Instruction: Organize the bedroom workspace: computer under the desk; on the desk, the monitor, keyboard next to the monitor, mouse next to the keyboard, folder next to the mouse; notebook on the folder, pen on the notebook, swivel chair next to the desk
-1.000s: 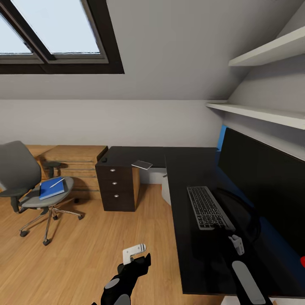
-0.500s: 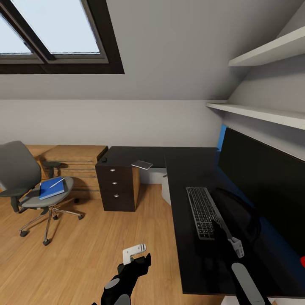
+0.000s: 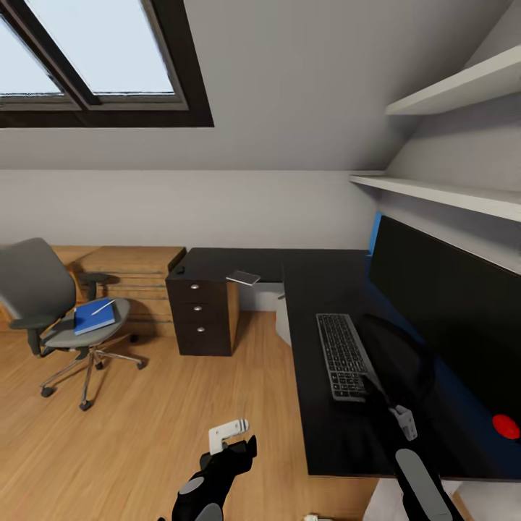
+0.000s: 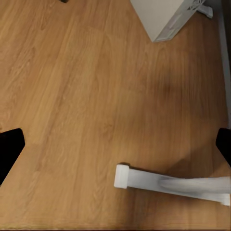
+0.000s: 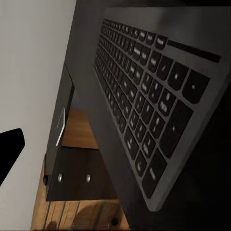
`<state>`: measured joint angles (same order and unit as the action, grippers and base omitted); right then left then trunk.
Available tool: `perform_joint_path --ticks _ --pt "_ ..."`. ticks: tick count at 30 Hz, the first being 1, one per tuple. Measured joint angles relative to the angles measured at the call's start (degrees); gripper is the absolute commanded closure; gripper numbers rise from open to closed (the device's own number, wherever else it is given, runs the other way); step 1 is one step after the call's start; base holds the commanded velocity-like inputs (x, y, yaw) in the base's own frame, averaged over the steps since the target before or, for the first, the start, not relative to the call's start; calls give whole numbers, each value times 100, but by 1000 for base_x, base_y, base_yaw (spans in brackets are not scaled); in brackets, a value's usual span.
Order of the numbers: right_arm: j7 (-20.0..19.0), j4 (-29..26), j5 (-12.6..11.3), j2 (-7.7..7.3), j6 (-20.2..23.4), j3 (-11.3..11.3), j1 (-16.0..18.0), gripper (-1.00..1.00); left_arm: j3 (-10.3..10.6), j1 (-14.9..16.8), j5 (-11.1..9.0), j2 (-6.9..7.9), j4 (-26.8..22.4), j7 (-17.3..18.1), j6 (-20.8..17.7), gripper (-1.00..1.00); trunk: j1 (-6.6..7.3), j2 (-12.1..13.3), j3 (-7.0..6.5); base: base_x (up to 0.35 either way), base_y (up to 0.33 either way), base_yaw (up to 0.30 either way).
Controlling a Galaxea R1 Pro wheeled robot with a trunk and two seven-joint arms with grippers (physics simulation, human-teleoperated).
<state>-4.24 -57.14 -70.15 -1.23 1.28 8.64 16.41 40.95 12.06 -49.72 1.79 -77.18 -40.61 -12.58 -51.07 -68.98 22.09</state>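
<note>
Moved: camera shifted
Keyboard: placed beside monitor (image 3: 449, 318), lower right
Right claw: spread, empty
Left gripper (image 3: 226, 433): open, empty
Next: likely mouse

Desk (image 3: 318, 282): glossy black top, black drawer unit with silver knobs. Keyboard (image 3: 342, 356): silver-grey frame, dark grey keys. Monitor (image 3: 449, 304): black screen. Chair (image 3: 43, 297): grey upholstery, chrome base. Folder (image 3: 92, 317): bright blue, white pen (image 3: 102, 307) on it. Floor (image 3: 145, 427): light wood grain.
</note>
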Motion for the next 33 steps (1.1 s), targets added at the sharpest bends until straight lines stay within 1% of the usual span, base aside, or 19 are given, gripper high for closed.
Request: perform_joint_path --ticks 11,15,19,21,23,24,25,26,29,33 --pt "-1 7 0 -2 7 -2 0 -100 -12 0 1 -2 10 3 -1 -100 1 1 0 -310 17 0" --pt "39 12 0 5 7 -5 0 -100 -12 0 0 0 9 3 -2 -100 3 0 0 -113 192 0" --pt "274 25 -2 29 7 -27 0 -100 -15 0 6 0 14 3 -2 -100 3 0 0 -32 283 0" --pt "402 31 21 40 7 -87 0 -100 -24 0 5 0 22 3 -2 -100 4 0 0 6 312 0" --pt "488 34 93 46 5 -233 5 -100 -34 0 6 2 46 3 -1 -100 4 0 0 41 318 0" --pt "522 38 155 49 3 -356 22 -100 -39 0 7 1 67 3 1 -100 4 0 0 58 321 0" --pt "535 40 191 49 2 -419 34 -100 -41 0 9 1 75 3 0 -100 4 0 0 70 322 0" --pt "552 44 254 51 1 -531 53 -100 -43 0 12 1 86 3 1 -100 4 0 0 75 323 0" --pt "573 54 370 57 -1 -737 84 -100 -41 0 20 -3 101 3 1 -100 5 0 0 86 324 0" --pt "581 61 481 97 -5 -886 112 -100 -39 0 25 -6 111 3 3 -100 5 0 0 94 325 0"
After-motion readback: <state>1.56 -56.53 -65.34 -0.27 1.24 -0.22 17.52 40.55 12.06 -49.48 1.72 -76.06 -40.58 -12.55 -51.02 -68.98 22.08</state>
